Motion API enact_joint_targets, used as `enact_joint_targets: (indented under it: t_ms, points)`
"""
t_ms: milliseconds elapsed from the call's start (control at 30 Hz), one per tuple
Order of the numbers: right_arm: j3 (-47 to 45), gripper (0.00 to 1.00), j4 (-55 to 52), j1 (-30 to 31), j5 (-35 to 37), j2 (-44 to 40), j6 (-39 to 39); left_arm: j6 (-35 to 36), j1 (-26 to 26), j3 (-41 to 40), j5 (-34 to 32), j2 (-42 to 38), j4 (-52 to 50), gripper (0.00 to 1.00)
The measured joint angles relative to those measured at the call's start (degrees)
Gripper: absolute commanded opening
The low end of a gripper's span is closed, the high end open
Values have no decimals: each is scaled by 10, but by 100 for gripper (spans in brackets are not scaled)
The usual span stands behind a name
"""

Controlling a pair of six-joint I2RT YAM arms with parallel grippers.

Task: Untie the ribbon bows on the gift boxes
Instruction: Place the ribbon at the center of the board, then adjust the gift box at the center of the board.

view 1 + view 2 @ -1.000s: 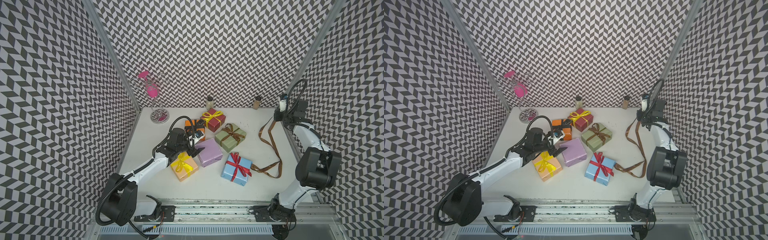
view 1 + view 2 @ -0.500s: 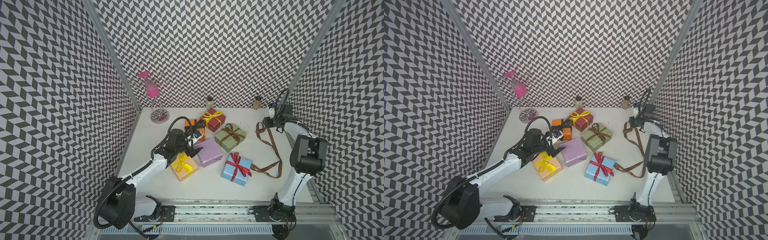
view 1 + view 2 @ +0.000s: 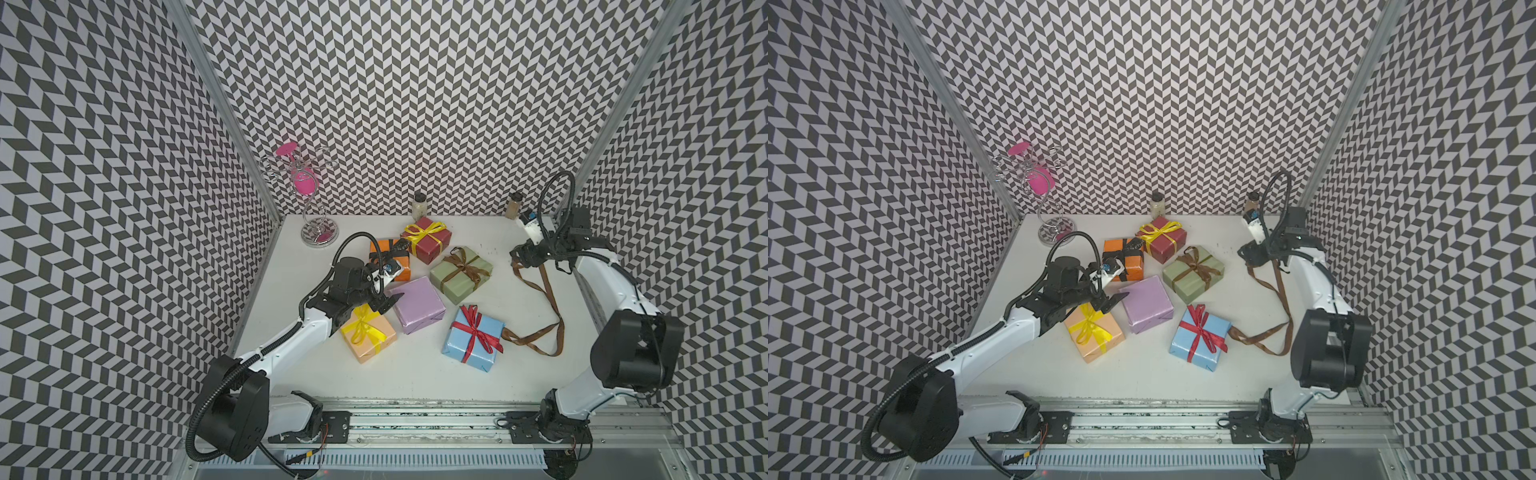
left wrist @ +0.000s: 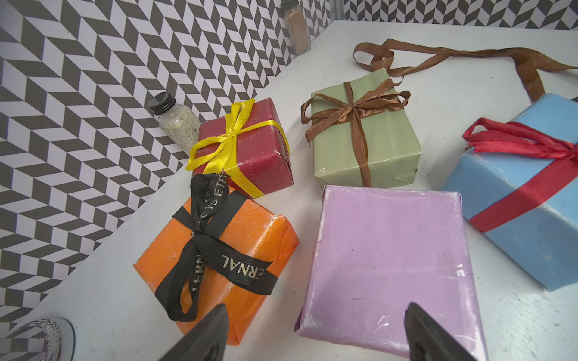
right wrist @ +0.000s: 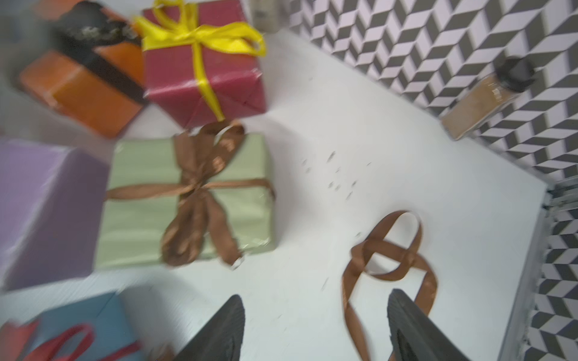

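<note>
Gaping empty, the right tool (image 5: 316, 295) hovers over the loose brown satin ribbon (image 5: 408, 254), the left tool (image 4: 316, 304) over the lilac paper-wrapped box (image 4: 387, 243).

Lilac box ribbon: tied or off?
Off. The lilac box shows bare paper, no ribbon across it; a loose brown ribbon lies on the table nearby.

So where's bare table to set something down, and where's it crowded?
Bare: the front strip between the peach paper-wrapped box, the light blue box and the metal front rail; also between the sage green box and the loose brown ribbon. Crowded: mid-table, box beside box.
</note>
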Motion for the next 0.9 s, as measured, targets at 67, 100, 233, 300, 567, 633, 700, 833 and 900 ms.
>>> enact_joint_targets:
  t_ms: [67, 100, 233, 300, 567, 633, 700, 833, 900]
  points:
    - [-43, 66, -32, 4, -7, -30, -16, 0, 0, 1, 9, 0, -6, 88]
    - [-61, 65, -43, 5, -8, -39, -21, 0, 0, 2, 13, 1, -10, 88]
    - [-137, 63, -94, 5, -13, -64, -25, 0, 0, 19, 32, 11, -22, 88]
    - [-161, 63, -109, 5, -24, -73, -24, -2, -1, 28, 37, 17, -22, 88]
    - [-201, 70, -138, 13, -76, -105, -29, -2, -3, 46, 43, 40, -22, 88]
    - [-200, 72, -148, 17, -79, -103, -42, -2, -3, 46, 43, 40, -22, 88]
    - [-197, 73, -159, 20, -74, -93, -60, -2, -3, 46, 43, 40, -22, 88]
    - [-196, 72, -190, 23, -64, -61, -117, -2, -3, 46, 42, 40, -22, 88]
    - [-200, 70, -200, 24, -59, -53, -143, -2, -3, 46, 42, 41, -22, 88]
